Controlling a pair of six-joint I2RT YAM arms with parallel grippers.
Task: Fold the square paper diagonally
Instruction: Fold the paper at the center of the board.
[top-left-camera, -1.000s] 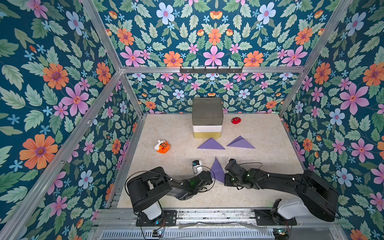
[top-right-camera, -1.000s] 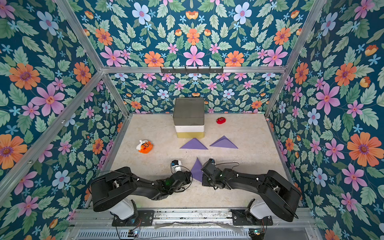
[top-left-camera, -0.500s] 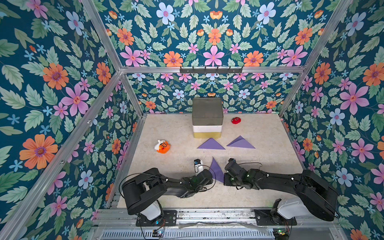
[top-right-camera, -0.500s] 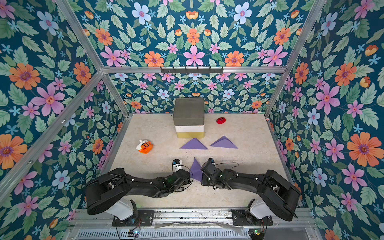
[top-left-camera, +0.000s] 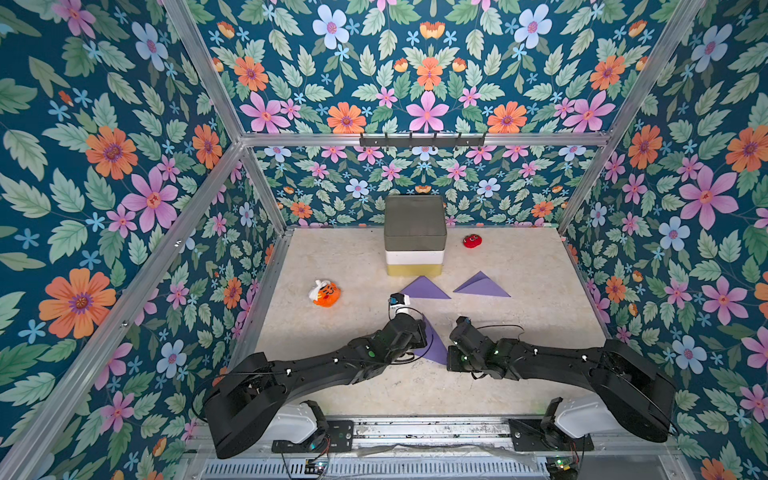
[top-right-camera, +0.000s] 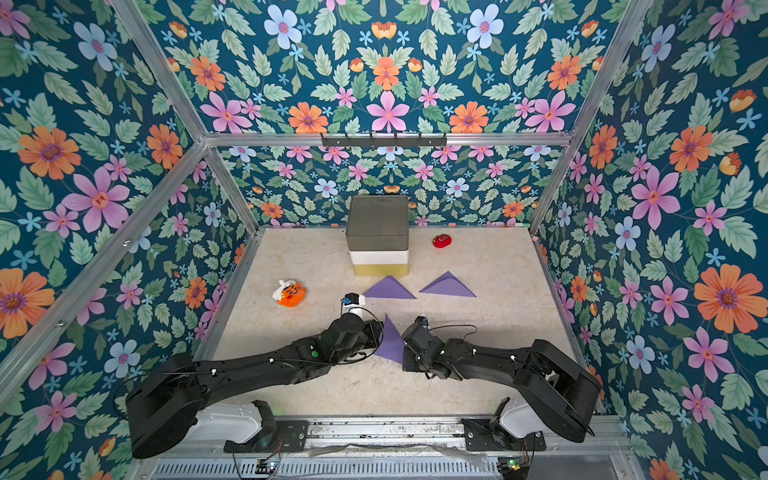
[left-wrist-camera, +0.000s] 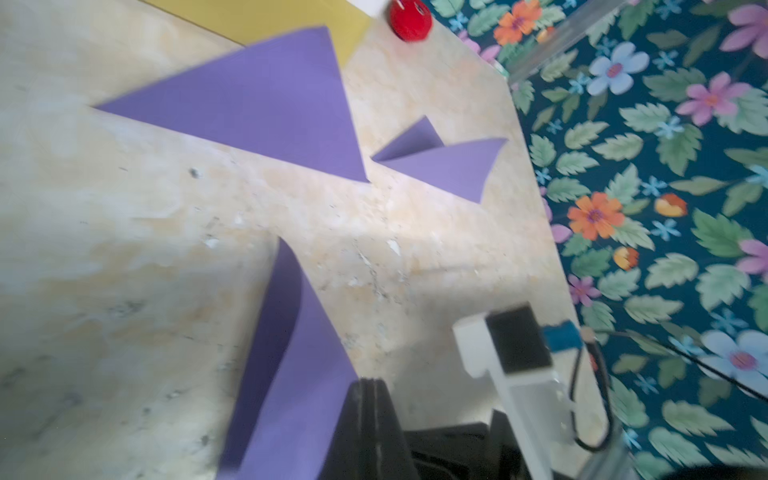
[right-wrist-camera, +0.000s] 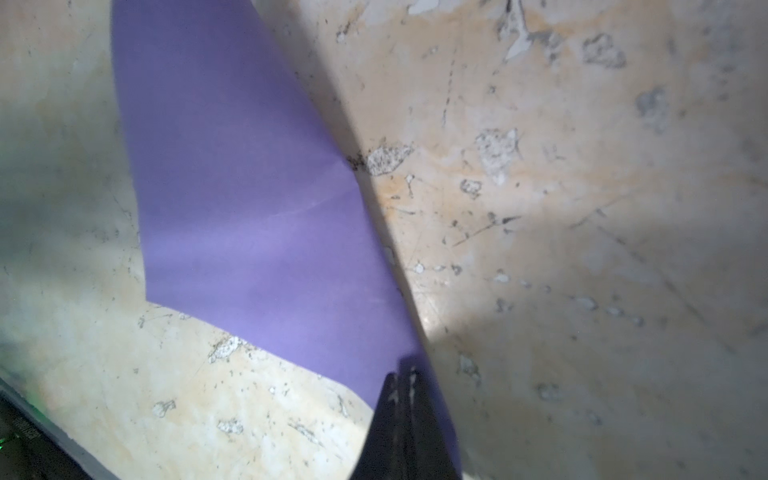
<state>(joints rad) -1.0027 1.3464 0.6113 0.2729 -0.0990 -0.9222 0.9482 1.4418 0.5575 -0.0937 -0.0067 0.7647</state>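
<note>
The purple paper (top-left-camera: 434, 347) (top-right-camera: 390, 341) lies folded into a triangle on the beige tabletop near the front, between both arms. My left gripper (top-left-camera: 420, 337) (left-wrist-camera: 370, 384) is shut, its tip held above the paper, whose left edge shows a slightly lifted flap. At the paper's near right corner my right gripper (top-left-camera: 451, 355) (right-wrist-camera: 405, 376) is shut too. Its closed tip lies on top of the paper (right-wrist-camera: 249, 208), with purple showing on both sides of it. Neither gripper has the sheet between its jaws.
Two more folded purple triangles (top-left-camera: 424, 288) (top-left-camera: 482, 285) lie farther back. A stacked grey, white and yellow box (top-left-camera: 414, 235) stands at the back centre. Beside it sits a red toy (top-left-camera: 472, 240). An orange toy (top-left-camera: 325, 293) lies at the left. Floral walls enclose the table.
My left arm has stretched forward and to the right, bringing its shut gripper over the paper. The right arm and the paper have barely moved.
</note>
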